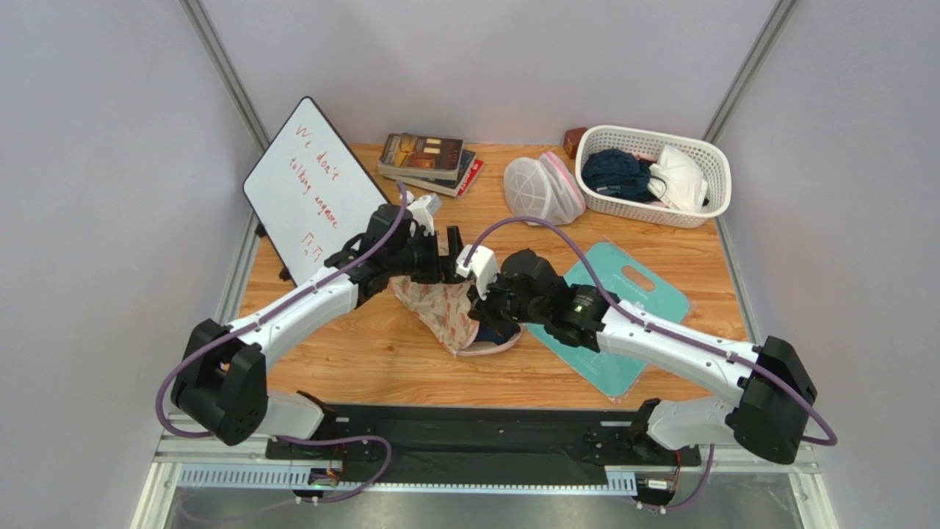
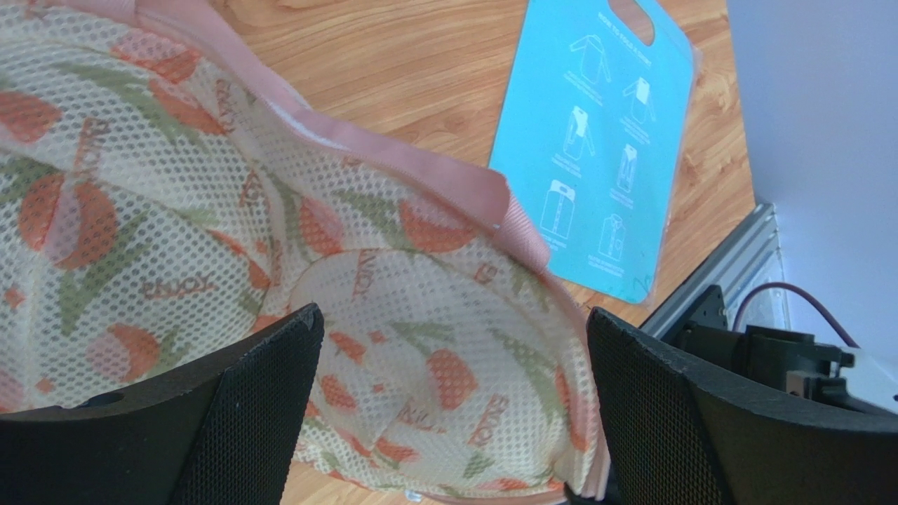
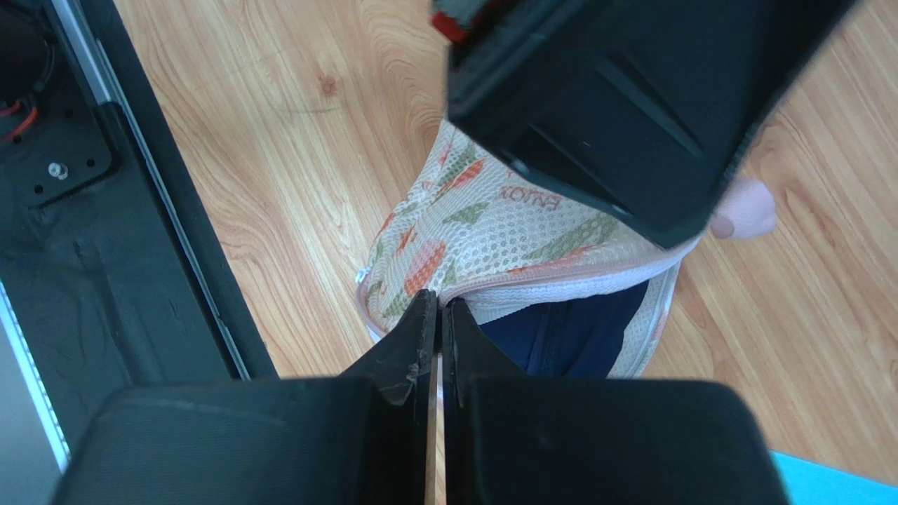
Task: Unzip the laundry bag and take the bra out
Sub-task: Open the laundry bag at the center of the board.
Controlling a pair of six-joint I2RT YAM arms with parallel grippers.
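Observation:
The laundry bag lies mid-table, cream mesh with orange floral print and pink edging. In the right wrist view its zip gapes and the navy bra shows inside. My right gripper is shut, its tips pinching the pink zip edge at the bag's near rim. It sits on the bag's right side in the top view. My left gripper hangs wide open just over the bag, one finger on each side of a lobe, holding nothing. It stands at the bag's far end.
A teal folding board lies right of the bag, under my right arm. At the back are a whiteboard, stacked books, a white mesh dome bag and a white basket of clothes.

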